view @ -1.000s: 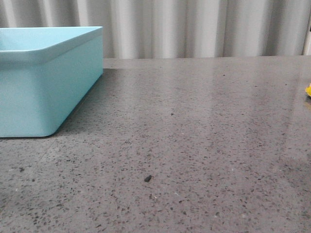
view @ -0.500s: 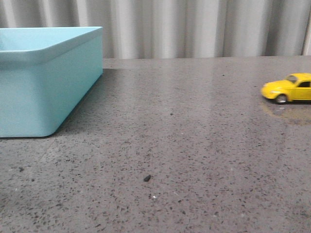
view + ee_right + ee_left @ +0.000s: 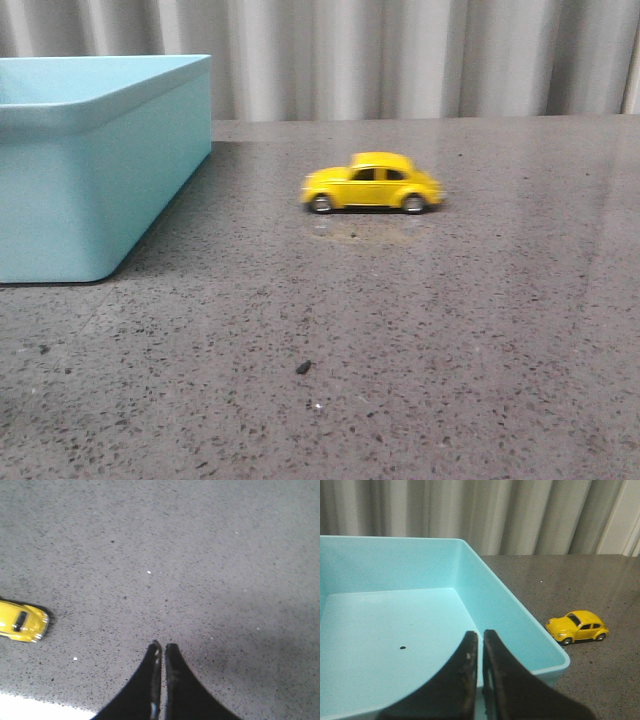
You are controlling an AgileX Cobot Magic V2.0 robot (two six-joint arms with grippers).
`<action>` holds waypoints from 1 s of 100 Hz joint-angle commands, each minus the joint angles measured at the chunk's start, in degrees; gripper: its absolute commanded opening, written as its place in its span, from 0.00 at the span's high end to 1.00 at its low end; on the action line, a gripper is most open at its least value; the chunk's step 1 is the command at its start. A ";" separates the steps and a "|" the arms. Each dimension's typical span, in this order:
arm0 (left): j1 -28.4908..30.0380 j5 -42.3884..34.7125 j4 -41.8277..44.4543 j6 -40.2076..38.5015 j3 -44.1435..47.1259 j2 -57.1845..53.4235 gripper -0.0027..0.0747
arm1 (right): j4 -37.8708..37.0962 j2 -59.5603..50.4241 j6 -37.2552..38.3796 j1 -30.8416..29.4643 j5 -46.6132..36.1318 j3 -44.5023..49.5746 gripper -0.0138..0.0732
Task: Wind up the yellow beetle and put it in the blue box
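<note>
- Yellow beetle (image 3: 371,183) stands on its four wheels on the grey worktop (image 3: 400,340), approx. in the middle of the front view, nose toward 9 o'clock.
- Blue box (image 3: 95,160) is at 9 o'clock from the car, near but not touching; car is outside the box.
- Left tool (image 3: 480,636) hangs over the box interior, fingers nearly together w/ only a thin slit, holding nothing.
- Right tool (image 3: 162,647) is above bare worktop, also narrow, nothing between the fingers; car is well apart from it.
- Small dark speck (image 3: 303,367) lies on the worktop at 6 o'clock from the car.
</note>
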 commanded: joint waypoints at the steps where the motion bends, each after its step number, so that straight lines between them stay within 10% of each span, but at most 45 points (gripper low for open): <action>1: 0.06 -2.05 -1.27 -0.47 -2.09 0.63 0.99 | 1.05 -2.96 -1.69 0.04 -3.19 -1.73 0.91; 52: 0.06 -1.42 -2.64 -0.47 -2.80 0.63 0.99 | 3.24 -17.72 -4.50 0.04 -11.98 8.43 0.91; 100: -3.31 14.06 19.64 11.65 -27.48 12.52 0.99 | 4.16 -45.26 -8.07 7.78 -36.36 36.75 0.91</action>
